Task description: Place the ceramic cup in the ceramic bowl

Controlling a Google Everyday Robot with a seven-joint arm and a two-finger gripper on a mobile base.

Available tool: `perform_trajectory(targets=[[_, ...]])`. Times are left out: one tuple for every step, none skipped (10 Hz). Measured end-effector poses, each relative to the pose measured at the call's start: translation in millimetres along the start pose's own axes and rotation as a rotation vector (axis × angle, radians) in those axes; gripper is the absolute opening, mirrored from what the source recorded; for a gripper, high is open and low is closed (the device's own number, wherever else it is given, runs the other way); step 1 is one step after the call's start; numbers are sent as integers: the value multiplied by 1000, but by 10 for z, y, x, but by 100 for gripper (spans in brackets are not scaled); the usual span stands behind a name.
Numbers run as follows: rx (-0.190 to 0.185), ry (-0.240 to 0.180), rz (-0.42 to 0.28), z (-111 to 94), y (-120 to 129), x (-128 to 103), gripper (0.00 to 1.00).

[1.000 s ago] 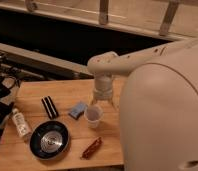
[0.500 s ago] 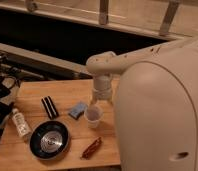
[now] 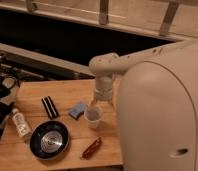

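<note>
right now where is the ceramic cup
The small pale pink ceramic cup stands near the camera view's centre, directly under the end effector, beside the small blue object.

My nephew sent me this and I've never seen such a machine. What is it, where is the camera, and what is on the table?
The big white shape is part of the arm of a mobile robot; the arm bends down over a wooden table. One camera looks down past the arm; its mounting I cannot tell. The gripper, the arm's two-finger hand, hangs right over the ceramic cup, which stands on the table; it does not grip the cup. Also on the table: a blue object, a black block, a white bottle, a reddish-brown item and the dark, empty ceramic bowl.
</note>
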Motion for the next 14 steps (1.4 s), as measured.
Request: perform_trajectory(targets=[[-19, 10, 9, 68, -33, -10, 77], [-38, 18, 14, 85, -30, -18, 77], [-50, 32, 22, 110, -49, -11, 77], [-67, 53, 34, 170, -96, -12, 77], [-80, 81, 40, 242, -121, -12, 77], [-87, 111, 42, 330, -127, -15, 77], [-90, 147, 49, 445, -146, -24, 77], [-96, 190, 67, 577, -199, -31, 77], [-93, 216, 75, 687, -247, -35, 77], [-84, 215, 65, 751, -241, -44, 77], [-82, 209, 47, 764, -168, -64, 71], [-83, 212, 30, 728, -119, -58, 61], [-86, 216, 18, 655, -88, -47, 53], [-90, 220, 4, 516, -55, -25, 42]])
